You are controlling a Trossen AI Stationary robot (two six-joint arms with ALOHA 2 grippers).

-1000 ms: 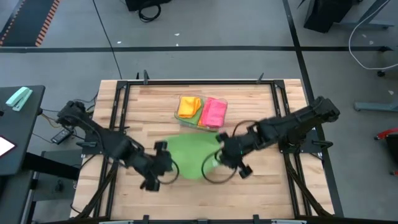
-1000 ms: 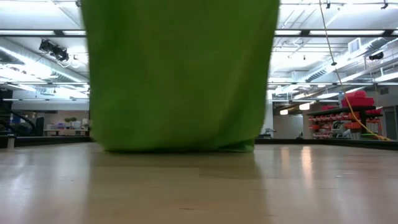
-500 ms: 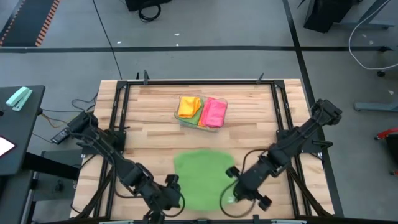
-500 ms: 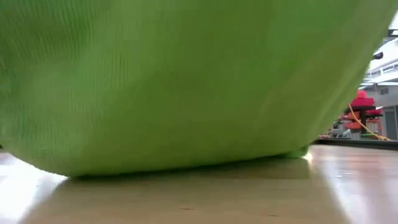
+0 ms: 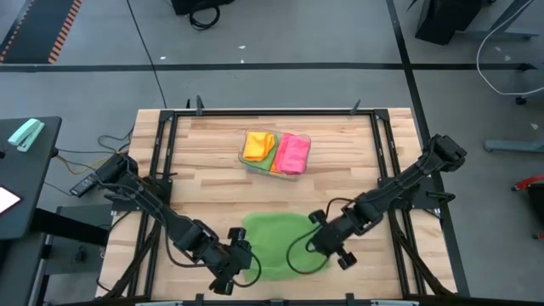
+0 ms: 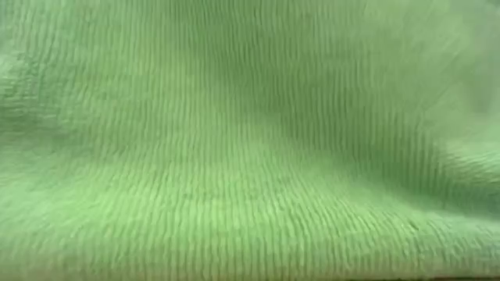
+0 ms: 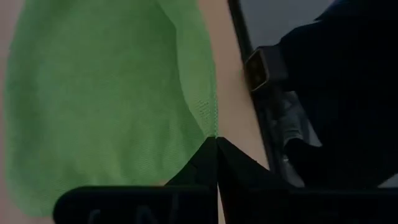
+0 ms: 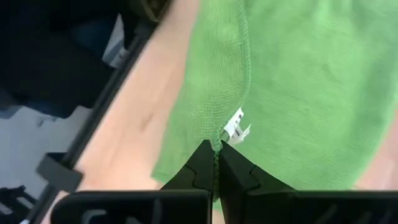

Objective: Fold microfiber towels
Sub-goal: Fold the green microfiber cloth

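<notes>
In the high view, the green microfiber towel (image 5: 274,240) is held up over the wooden table (image 5: 204,170), near the front edge. The left gripper (image 5: 240,259) is at the towel's front left corner, and the right gripper (image 5: 320,244) is at its front right corner. Further back on the table stands a clear plastic tray (image 5: 274,166) with folded towels in it: an orange towel (image 5: 257,144) and a pink towel (image 5: 292,154), with a bit of green between them.

In the low view, the green cloth (image 6: 250,140) fills the whole picture, and only its ribbed surface is seen.

In the left wrist view, the two dark fingers (image 7: 202,165) are pressed together on the hem of the green towel (image 7: 99,106), so the jaws are clenched on it.

In the right wrist view, the fingers (image 8: 205,165) also meet on the towel's edge (image 8: 292,87), just beside a small white label (image 8: 236,126). These jaws are grasping the towel as well.
</notes>
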